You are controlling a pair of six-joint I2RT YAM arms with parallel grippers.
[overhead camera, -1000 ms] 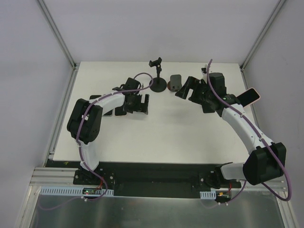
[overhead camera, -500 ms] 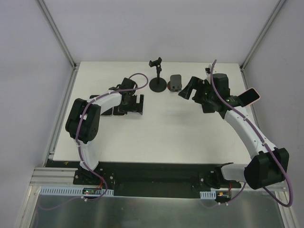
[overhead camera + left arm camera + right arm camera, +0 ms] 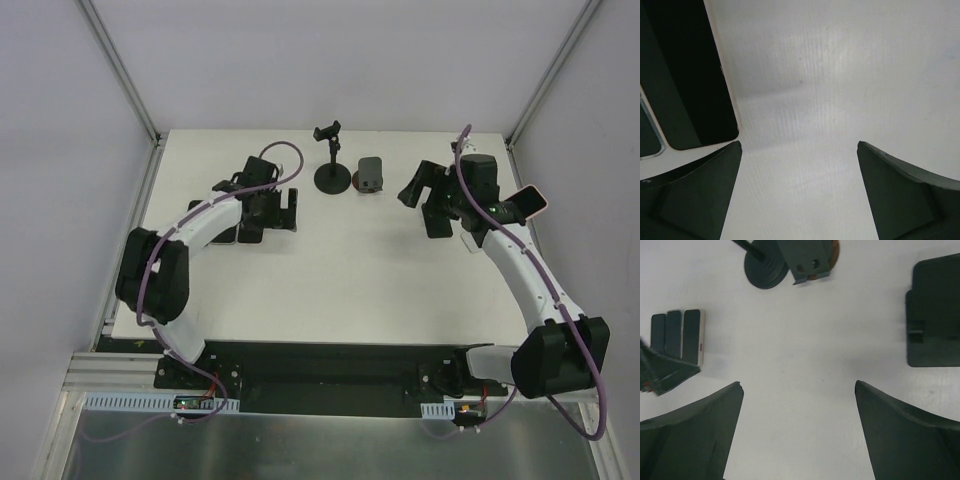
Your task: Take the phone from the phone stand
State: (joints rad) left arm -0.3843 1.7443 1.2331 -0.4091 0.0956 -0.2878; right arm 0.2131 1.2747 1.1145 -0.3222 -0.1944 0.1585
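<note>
Both arms reach over a matte white surface (image 3: 340, 290). The left end effector (image 3: 799, 146) is released. Its two dark, dull, wedge-shaped fingers (image 3: 695, 195) stand wide apart over bare surface, which shows a faint ribbed grain. Just beside its left finger lies a flat phone (image 3: 690, 75) with a glossy black screen and rounded corners. It is one of several flat phones (image 3: 679, 335) lying side by side at the middle left.

The right end effector (image 3: 798, 385) is released too, its fingers spread with nothing between them. It hangs right of centre.

At the far centre stands a stand (image 3: 333, 177), a thin black pole on a round black base with a small clamp on top. Just to its right is a grey stand (image 3: 372, 173), a blocky plastic piece with a lip pierced by two holes.

The phone (image 3: 530, 203), dark-screened with a pale pink rim, sits tilted at the right edge of the surface. It is just right of the right arm and rests on the phone stand. The stand under it is hidden.
</note>
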